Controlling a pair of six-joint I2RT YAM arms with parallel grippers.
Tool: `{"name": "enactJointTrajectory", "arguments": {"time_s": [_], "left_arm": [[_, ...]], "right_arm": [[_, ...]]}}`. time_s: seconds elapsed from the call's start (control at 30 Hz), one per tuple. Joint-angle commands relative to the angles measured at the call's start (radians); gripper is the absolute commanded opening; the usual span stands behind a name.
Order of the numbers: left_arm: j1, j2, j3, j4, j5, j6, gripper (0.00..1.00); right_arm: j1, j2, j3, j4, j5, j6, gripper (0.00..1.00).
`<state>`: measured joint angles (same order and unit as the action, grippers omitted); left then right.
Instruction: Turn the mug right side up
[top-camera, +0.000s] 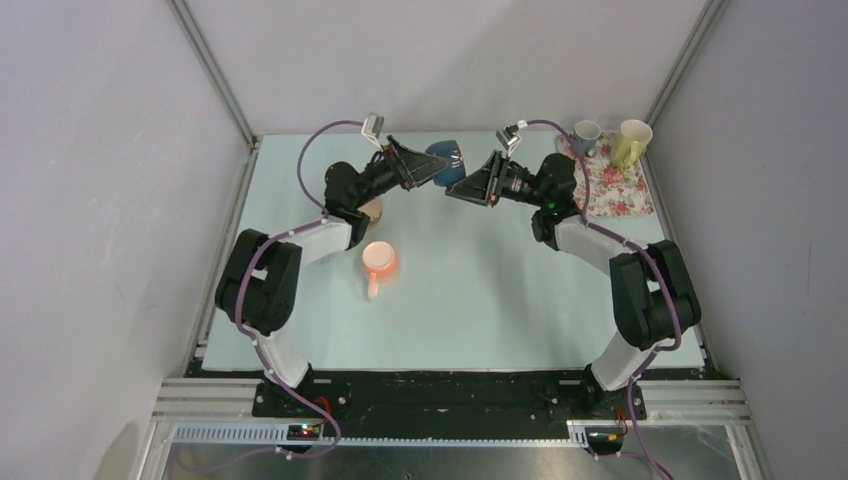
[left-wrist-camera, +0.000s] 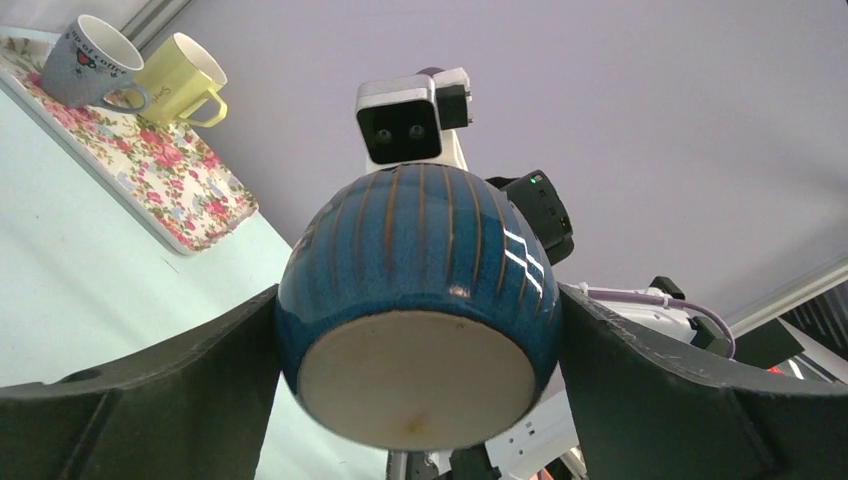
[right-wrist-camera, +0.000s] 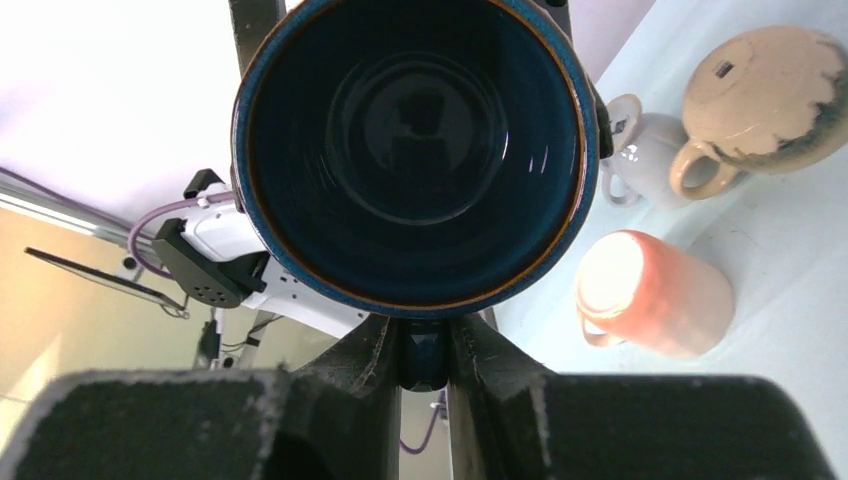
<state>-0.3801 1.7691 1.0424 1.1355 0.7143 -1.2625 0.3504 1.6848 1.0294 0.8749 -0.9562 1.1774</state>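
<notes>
The blue striped ceramic mug (left-wrist-camera: 420, 270) is up off the pale green bench (top-camera: 480, 290), at the far middle between the two arms. It lies on its side in the air, with its unglazed tan base facing left and its open mouth facing right. The left pincer (left-wrist-camera: 418, 330) is letting go of it, its dark fingers (left-wrist-camera: 160, 375) spread wide on opposite sides of the body. The right pincer (right-wrist-camera: 425, 350) meets the mug from the right. Its fingers (right-wrist-camera: 372, 368) are drawn narrow around a dark blue piece just beneath the rim, which looks like the handle. The right wrist view looks straight into the mug's glossy dark interior. An orange ceramic mug (top-camera: 379, 260) stands on the bench nearer and to the left. Further left, a speckled beige mug (right-wrist-camera: 765, 90) sits mouth down, with a small white mug (right-wrist-camera: 640, 160) just beside it. At the far right, a flowered rectangular tray (top-camera: 620, 190) carries a grey printed mug (top-camera: 586, 135) and a yellow mug (top-camera: 630, 142), side by side and both upright.
</notes>
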Motion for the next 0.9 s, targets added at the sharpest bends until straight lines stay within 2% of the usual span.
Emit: {"name": "enactJointTrajectory", "arguments": {"time_s": [0.0, 0.27, 0.43, 0.53, 0.57, 0.67, 0.77, 0.83, 0.87], "left_arm": [[0.018, -0.047, 0.021, 0.049, 0.022, 0.009, 0.99], [0.107, -0.113, 0.006, -0.011, 0.018, 0.041, 1.0], [0.21, -0.206, 0.005, -0.17, 0.061, 0.185, 1.0], [0.271, -0.27, -0.004, -0.35, 0.088, 0.342, 1.0], [0.301, -0.305, -0.007, -0.398, 0.088, 0.382, 1.0], [0.352, -0.379, -0.008, -0.677, 0.081, 0.62, 1.0], [0.4, -0.46, 0.007, -0.927, 0.049, 0.839, 1.0], [0.417, -0.503, 0.017, -1.167, 0.002, 0.989, 1.0], [0.424, -0.516, 0.02, -1.216, -0.011, 1.074, 1.0]], "right_arm": [[-0.079, -0.086, 0.023, -0.048, 0.036, -0.126, 0.0], [-0.201, -0.166, 0.025, -0.184, 0.007, -0.254, 0.0], [-0.35, -0.247, 0.062, -0.538, 0.044, -0.533, 0.0], [-0.447, -0.285, 0.082, -0.717, 0.115, -0.775, 0.0], [-0.488, -0.304, 0.088, -0.804, 0.183, -0.832, 0.0], [-0.555, -0.329, 0.093, -0.931, 0.317, -1.048, 0.0], [-0.629, -0.317, 0.108, -1.008, 0.43, -1.135, 0.0], [-0.652, -0.29, 0.122, -1.036, 0.52, -1.217, 0.0], [-0.66, -0.267, 0.126, -1.044, 0.574, -1.235, 0.0]]}}
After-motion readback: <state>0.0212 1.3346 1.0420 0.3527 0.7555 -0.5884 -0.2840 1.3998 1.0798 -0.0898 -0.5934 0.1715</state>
